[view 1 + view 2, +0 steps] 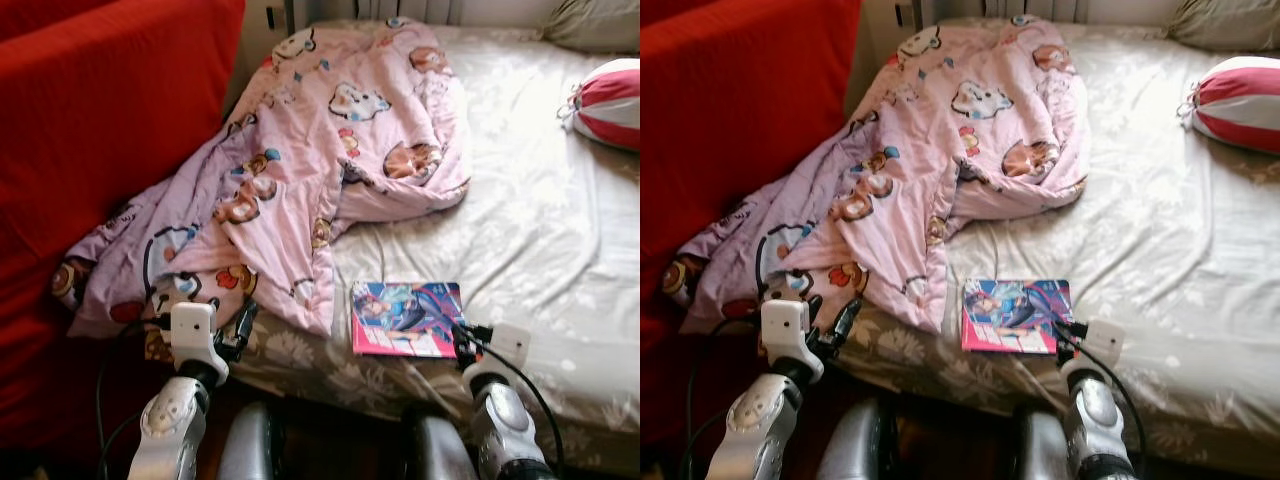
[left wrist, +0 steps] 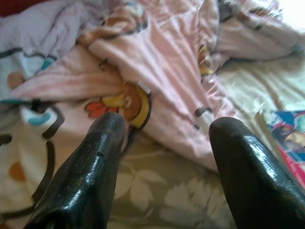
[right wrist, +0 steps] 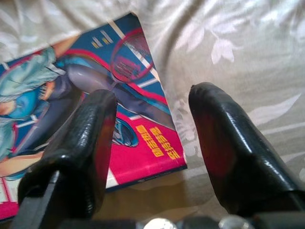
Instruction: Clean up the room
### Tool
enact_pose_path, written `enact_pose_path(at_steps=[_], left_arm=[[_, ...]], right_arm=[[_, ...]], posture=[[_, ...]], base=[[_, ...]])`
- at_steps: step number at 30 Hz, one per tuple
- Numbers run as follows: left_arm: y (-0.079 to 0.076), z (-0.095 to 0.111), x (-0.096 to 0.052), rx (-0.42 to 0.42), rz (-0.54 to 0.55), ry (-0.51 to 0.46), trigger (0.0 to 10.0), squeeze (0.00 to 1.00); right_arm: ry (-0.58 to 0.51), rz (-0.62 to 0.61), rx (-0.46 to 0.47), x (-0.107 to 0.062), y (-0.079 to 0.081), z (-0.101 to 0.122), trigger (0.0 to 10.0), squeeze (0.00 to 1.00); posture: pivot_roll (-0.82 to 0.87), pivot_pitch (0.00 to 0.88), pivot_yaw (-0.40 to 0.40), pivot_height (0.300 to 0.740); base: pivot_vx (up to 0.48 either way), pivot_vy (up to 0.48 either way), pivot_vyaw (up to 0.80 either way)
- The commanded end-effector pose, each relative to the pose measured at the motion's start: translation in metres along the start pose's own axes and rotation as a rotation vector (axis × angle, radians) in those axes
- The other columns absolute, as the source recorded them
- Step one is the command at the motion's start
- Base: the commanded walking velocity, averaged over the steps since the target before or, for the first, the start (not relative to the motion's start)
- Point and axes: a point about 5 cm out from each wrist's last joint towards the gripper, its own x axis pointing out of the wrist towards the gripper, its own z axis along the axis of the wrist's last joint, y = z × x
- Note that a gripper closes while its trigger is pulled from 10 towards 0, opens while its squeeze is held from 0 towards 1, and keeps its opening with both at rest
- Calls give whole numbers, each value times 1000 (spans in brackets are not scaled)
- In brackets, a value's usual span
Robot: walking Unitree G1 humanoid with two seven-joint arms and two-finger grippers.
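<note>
Tidy-up barely begun: bedding crumpled, book loose on the bed, both grippers empty.

Left to right: red sofa [image 1: 90, 150]; pink cartoon blanket [image 1: 320, 150] heaped, running diagonally from the near-left bed edge to the far middle, unfolded. Left gripper [image 1: 238, 335], fingers apart, hovers at its near hem. Magazine [image 1: 407, 318] lies flat near the bed's [image 1: 540, 230] front edge, long axis left-right; right gripper [image 3: 150, 138], fingers apart, poised over its right corner. Striped cushion [image 1: 610, 100] far right.
</note>
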Motion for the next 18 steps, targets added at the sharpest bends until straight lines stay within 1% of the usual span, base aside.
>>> enact_pose_path(at_steps=[1,5,10,15,18], left_arm=[[5,1,-4,14,7,14,10000,0],[7,2,-5,19,13,18,10000,0],[10,3,-11,29,17,30,10000,0],[13,5,-16,41,12,43,10000,0],[15,6,-17,48,15,49,10000,0]], right_arm=[[7,-4,13,0,0,-1,10000,0],[-8,-10,31,3,-1,4,10000,0],[-17,-7,62,5,-5,8,10000,0],[-31,17,83,6,-3,11,10000,0],[-36,7,106,6,-7,12,10000,0]], posture=[[133,233,78,599],[141,241,85,599],[180,264,108,599],[201,272,125,599],[212,274,132,599]], base=[[0,0,0],[0,0,0],[0,0,0],[0,0,0],[0,0,0]])
